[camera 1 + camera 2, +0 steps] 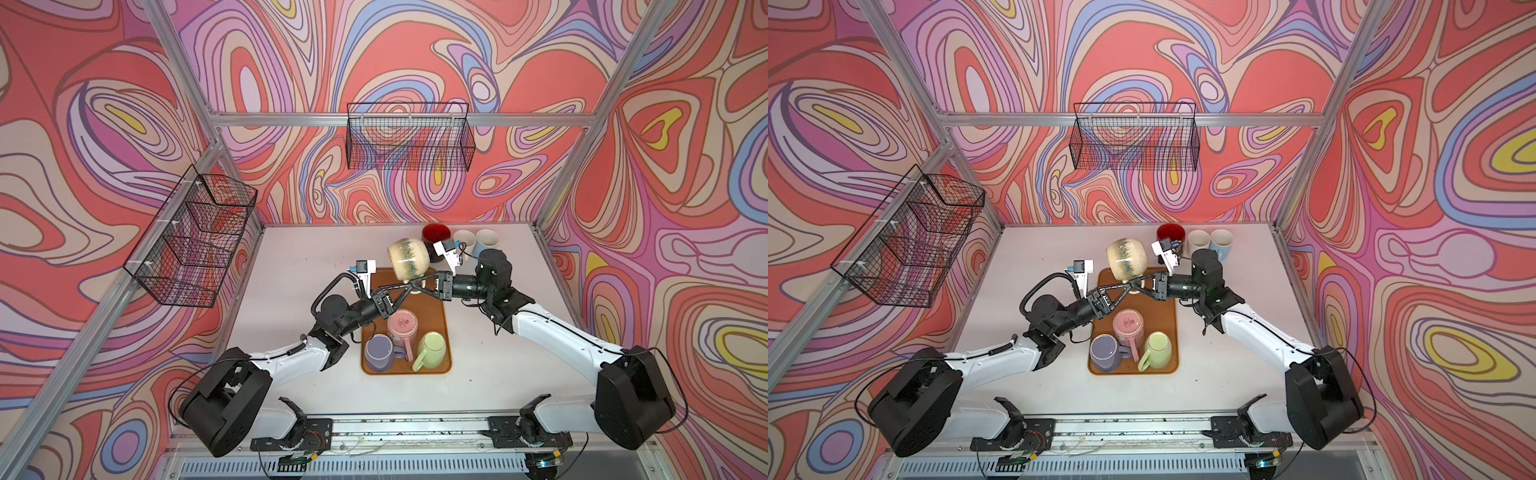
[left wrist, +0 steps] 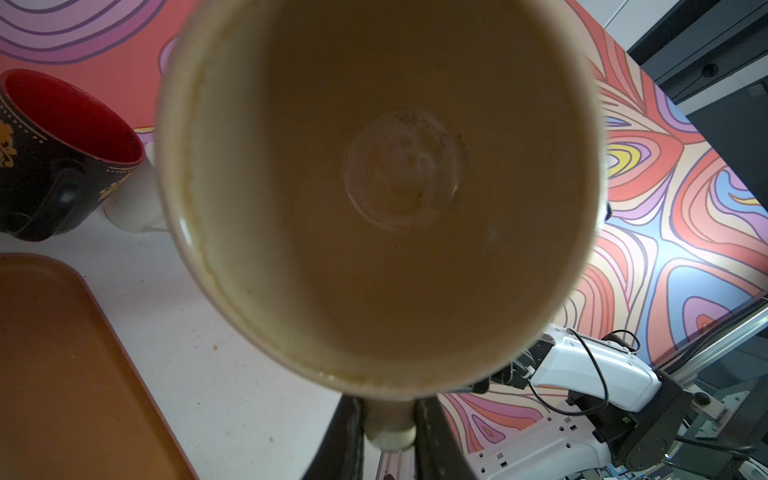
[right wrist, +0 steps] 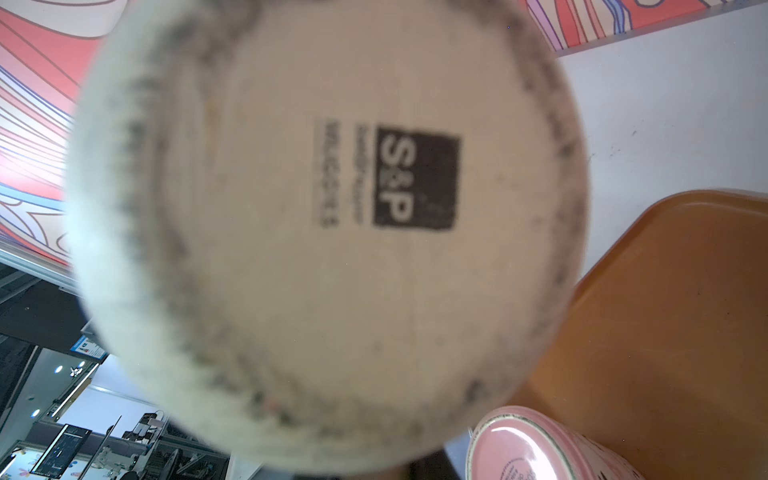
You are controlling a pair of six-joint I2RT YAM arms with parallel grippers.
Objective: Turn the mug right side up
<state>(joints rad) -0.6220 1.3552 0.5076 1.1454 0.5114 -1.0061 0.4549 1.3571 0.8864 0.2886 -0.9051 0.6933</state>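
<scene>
Our left gripper [image 1: 405,288] is nearly closed, its fingers [image 2: 434,444] pressing either side of the handle [image 2: 388,432], so it seems to hold the mug [image 1: 408,258]. The mug hangs on its side above the far end of the tray [image 1: 437,316], its long axis running arm to arm: mouth toward the left, base toward the right. The right gripper [image 1: 419,286] meets the same handle, but we cannot tell whether it grips. Righting it, we judge, means swinging the mouth upward.
</scene>
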